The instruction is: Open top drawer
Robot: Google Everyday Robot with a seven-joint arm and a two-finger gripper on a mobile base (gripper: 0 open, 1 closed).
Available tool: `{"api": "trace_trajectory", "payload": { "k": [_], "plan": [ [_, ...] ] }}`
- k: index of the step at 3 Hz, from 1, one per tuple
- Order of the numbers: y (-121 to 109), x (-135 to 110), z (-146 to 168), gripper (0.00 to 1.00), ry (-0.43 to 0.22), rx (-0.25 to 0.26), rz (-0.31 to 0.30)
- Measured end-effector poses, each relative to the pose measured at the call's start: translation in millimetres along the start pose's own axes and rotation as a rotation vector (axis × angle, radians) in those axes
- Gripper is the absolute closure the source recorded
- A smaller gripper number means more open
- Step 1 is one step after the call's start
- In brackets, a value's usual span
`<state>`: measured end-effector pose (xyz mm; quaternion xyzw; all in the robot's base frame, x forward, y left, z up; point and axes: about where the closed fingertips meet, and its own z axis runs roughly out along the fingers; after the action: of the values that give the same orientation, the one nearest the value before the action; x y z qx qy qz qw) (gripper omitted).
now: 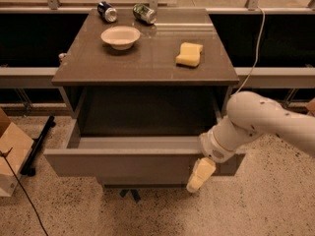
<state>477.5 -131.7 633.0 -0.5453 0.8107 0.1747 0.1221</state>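
The top drawer point(123, 162) of the grey-brown cabinet is pulled far out toward the camera, showing its dark, empty inside. My white arm reaches in from the right. My gripper point(201, 175) hangs at the drawer front's right end, its pale yellowish fingers pointing down in front of the panel.
On the cabinet top point(88, 63) are a white bowl point(120, 36), a yellow sponge point(189, 54) and two cans lying on their sides point(107, 11) point(144, 13). A cardboard box point(11, 151) stands on the floor at the left beside a black bar point(39, 144). A white cable point(252, 53) hangs at the right.
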Motion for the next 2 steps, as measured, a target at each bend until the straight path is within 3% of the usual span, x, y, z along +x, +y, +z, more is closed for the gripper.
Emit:
{"api": "trace_trajectory", "payload": {
  "k": [1,2],
  "plan": [
    [3.1,1.0,0.0,0.00,-0.005,-0.001,0.015],
    [26.0,10.6,3.1,0.14,-0.010,-0.012,0.062]
  ]
}}
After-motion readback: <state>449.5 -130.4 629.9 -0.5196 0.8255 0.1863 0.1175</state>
